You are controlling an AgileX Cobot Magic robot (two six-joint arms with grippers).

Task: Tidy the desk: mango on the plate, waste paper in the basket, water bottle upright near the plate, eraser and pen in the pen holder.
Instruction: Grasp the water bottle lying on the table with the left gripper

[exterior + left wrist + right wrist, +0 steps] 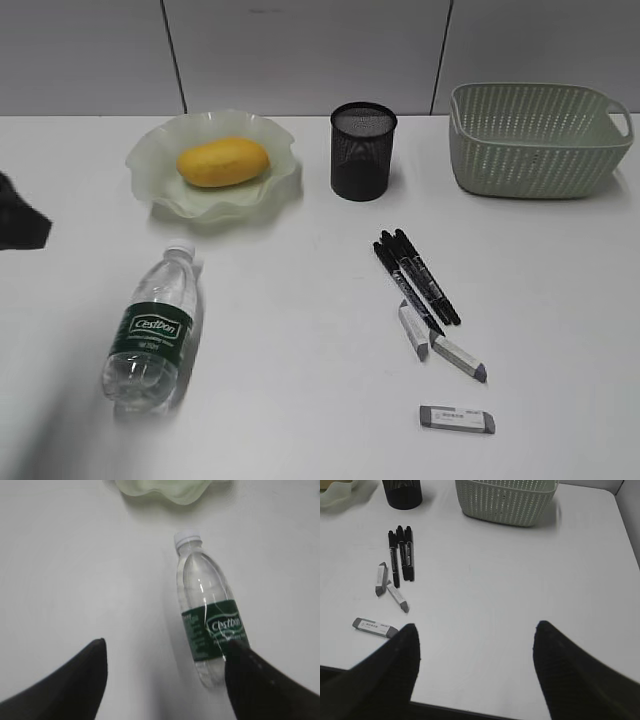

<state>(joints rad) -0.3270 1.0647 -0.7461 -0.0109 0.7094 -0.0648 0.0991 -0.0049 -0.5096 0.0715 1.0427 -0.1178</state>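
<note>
The mango (223, 161) lies in the pale green plate (150, 150) at the back left. The water bottle (152, 329) lies on its side on the desk (300, 330), cap toward the plate; it also shows in the left wrist view (207, 615). My left gripper (167, 652) is open above the desk, its right finger over the bottle's base end. Three black pens (415, 277) and three grey-white erasers (457, 419) lie right of centre. The black pen holder (362, 150) and green basket (538, 138) stand at the back. My right gripper (476, 632) is open over the desk's near edge. No waste paper is in view.
The pens (401, 555), erasers (375, 626), pen holder (402, 492) and basket (507, 497) also show in the right wrist view. A grey wall runs behind the desk. A dark part of the left arm (20, 215) shows at the left edge.
</note>
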